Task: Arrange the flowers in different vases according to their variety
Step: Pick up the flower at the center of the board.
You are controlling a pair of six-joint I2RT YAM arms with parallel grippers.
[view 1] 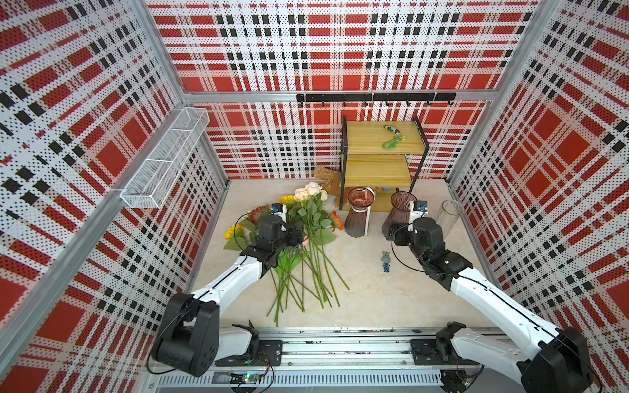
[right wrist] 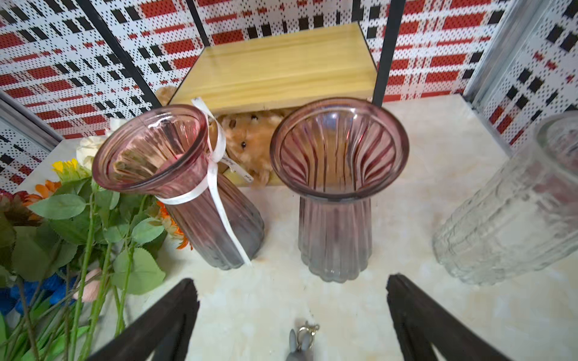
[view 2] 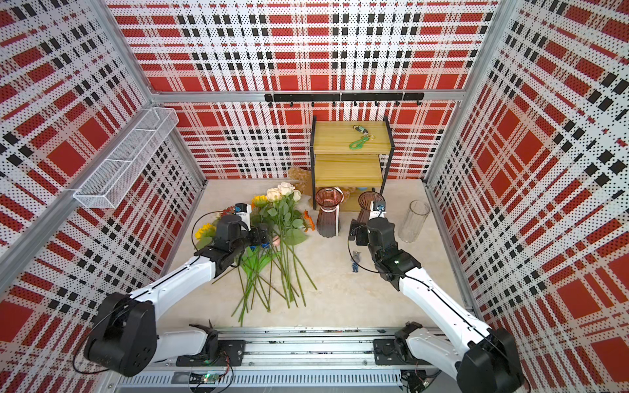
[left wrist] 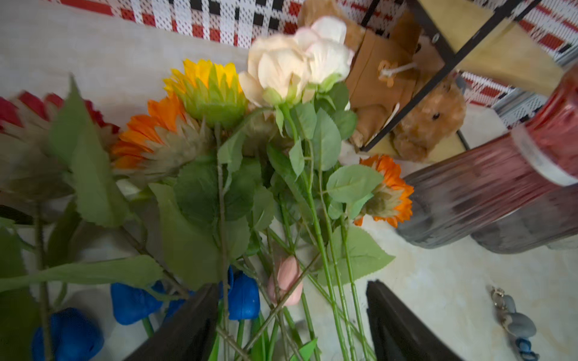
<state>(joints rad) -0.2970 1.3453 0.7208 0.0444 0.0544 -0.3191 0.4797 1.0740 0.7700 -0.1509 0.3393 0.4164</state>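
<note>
Flowers (view 1: 311, 238) all lie in one loose heap on the desk (view 1: 374, 299), over on my left side. Heads point toward the back wall and the stems fan out toward my base.

From my left wrist I see the cream roses (left wrist: 297, 62) on top, with a yellow sunflower (left wrist: 209, 87) right beside them and an orange sunflower (left wrist: 156, 134) next to that. A second orange sunflower (left wrist: 391, 193) lies over near the vases, and a red sunflower (left wrist: 25, 112) is blurry at the edge. The blue tulips (left wrist: 244, 297) and the pink tulip (left wrist: 286, 279) sit lower in the heap, under the rose stems.

My left pincer (left wrist: 292, 284) is down over the middle of the heap, jaws apart, with several green stems and the pink tulip in the gap. Can't tell if either finger actually touches a stem.

My right pincer (right wrist: 293, 279) hangs wide apart and empty, pointing at the plain ribbed vase (right wrist: 336, 193). The ribboned vase (right wrist: 187, 187), same smoky purple, stands just beside it on the flower side. The clear vase (right wrist: 506, 212) stands on the other side, a bit apart. All three are upright, the two purple ones in front of the wooden shelf (view 1: 381, 143), and a plush toy (right wrist: 250, 140) is tucked into its bottom level.

A small grey keychain (view 1: 385, 261) lies on the desk near my right pincer, and a green keychain (view 1: 391, 139) lies on the shelf top.
</note>
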